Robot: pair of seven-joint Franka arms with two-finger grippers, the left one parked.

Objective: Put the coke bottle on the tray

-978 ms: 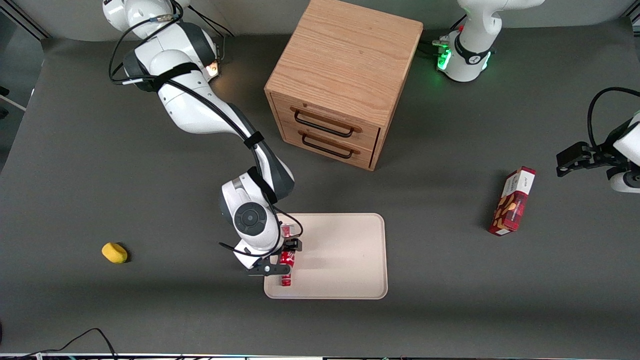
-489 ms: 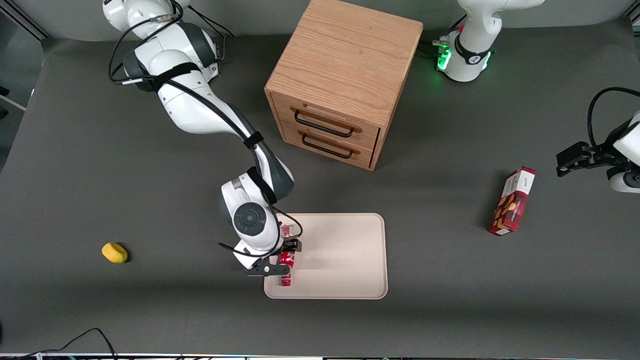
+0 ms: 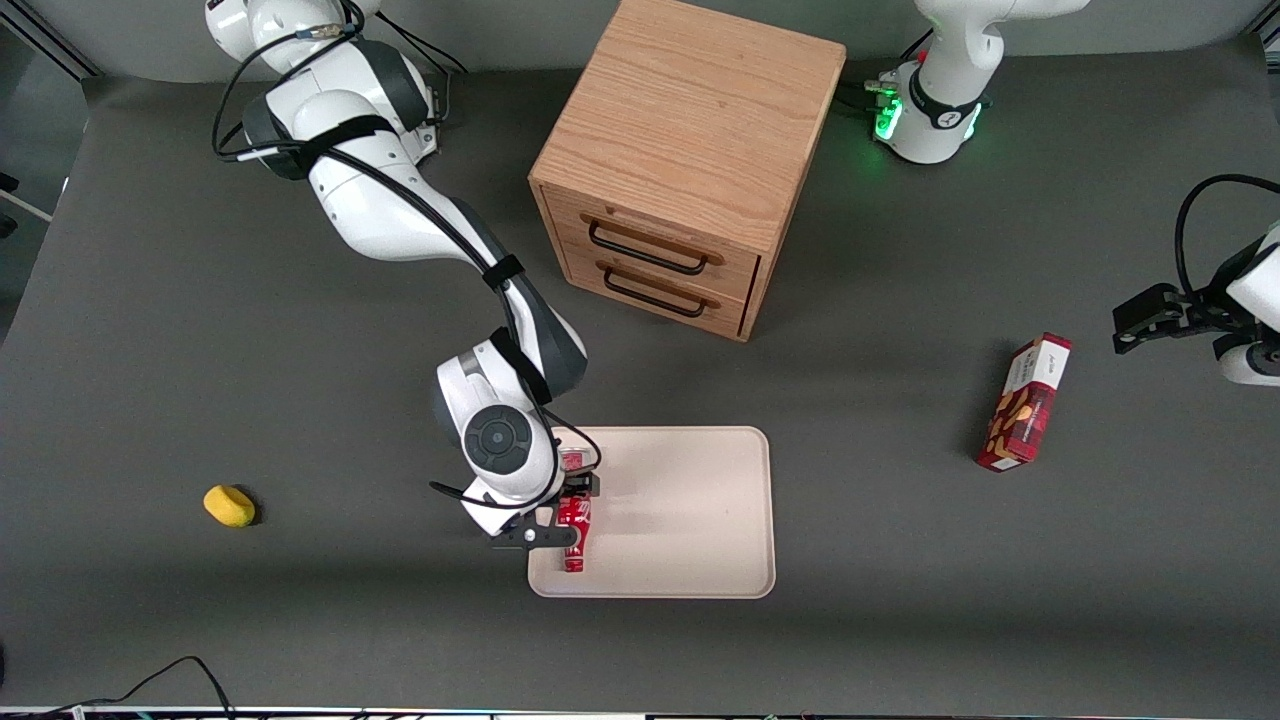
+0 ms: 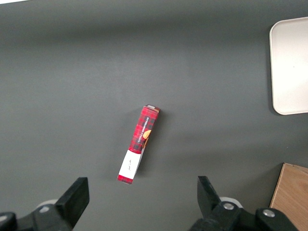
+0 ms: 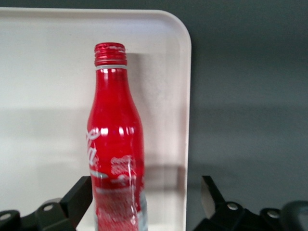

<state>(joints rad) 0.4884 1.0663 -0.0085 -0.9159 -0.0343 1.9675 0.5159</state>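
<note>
fingers spread, gripper, one coke bottle, one tray

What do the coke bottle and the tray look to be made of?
The coke bottle, lying on the tray between the fingers of the open gripper, looks like glossy painted aluminium: sharp highlights on the red body, silver band under the threaded neck. It might be coated plastic. The tray looks like matte moulded plastic: even cream colour, rounded corners, low rim, no glare.
</note>
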